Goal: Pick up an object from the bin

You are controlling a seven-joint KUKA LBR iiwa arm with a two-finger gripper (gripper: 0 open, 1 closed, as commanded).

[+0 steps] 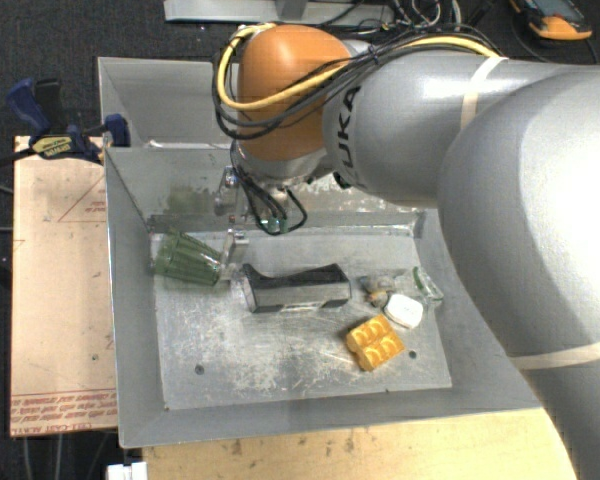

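The bin holds a green ribbed bundle, dark block, yellow brick and white cap. The jaws are beside the bundle; I cannot tell their grip.

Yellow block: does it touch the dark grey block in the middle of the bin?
No, the yellow block lies apart from the dark grey block, with bare bin floor between them.

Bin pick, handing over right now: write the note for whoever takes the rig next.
Gripper: low over the bin's left half, at the right end of the green ribbed thing; grip state unclear.
Things: dark grey block mid-floor, just right of the gripper; yellow block and white piece lower right.
Done: arm brought down into the bin.
Left: all things lie on the floor; grasp one, likely the green one, and lift it out.
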